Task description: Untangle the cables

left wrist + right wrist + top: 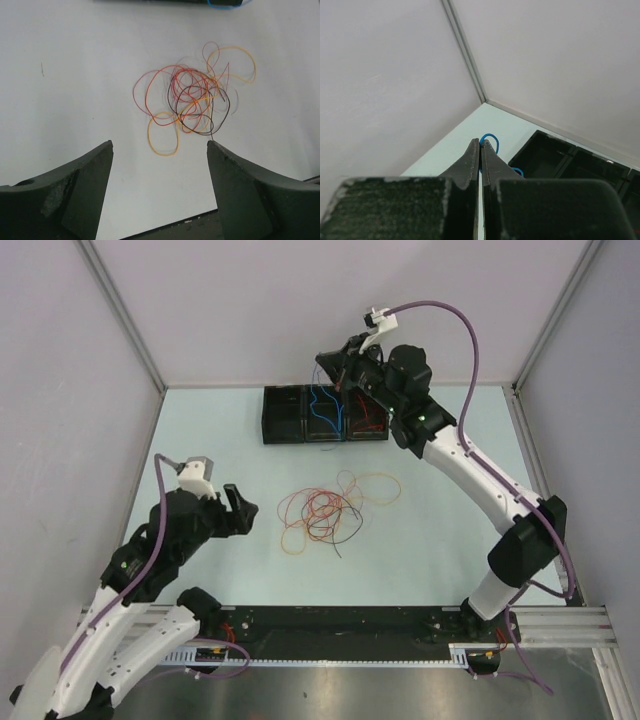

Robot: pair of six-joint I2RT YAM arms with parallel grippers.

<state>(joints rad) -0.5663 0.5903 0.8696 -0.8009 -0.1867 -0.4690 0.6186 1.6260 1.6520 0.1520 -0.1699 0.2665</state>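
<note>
Cables (330,508) in red, orange-yellow and black lie in a loose tangle of curls near the middle of a pale table (200,440). In the left wrist view the same tangle (192,102) shows an orange-yellow loop at its near left and a larger one at its far right, with red and black strands crossing between them.

The left gripper (243,510) sits to the left of the tangle and apart from it. Its fingers are spread wide with nothing between them, and the tangle lies just beyond the gap (160,145).

At the far side of the table is a black tray (283,415) with three compartments side by side. A blue cable (322,405) runs into the middle compartment, and a red cable (368,420) lies in the right one. The left compartment looks dark, and its contents cannot be made out.

The right gripper (335,365) is above the far edge of the tray. In the right wrist view its fingers are pressed together (481,143), pinching the blue cable (490,136), which curls out at the tips.
</note>
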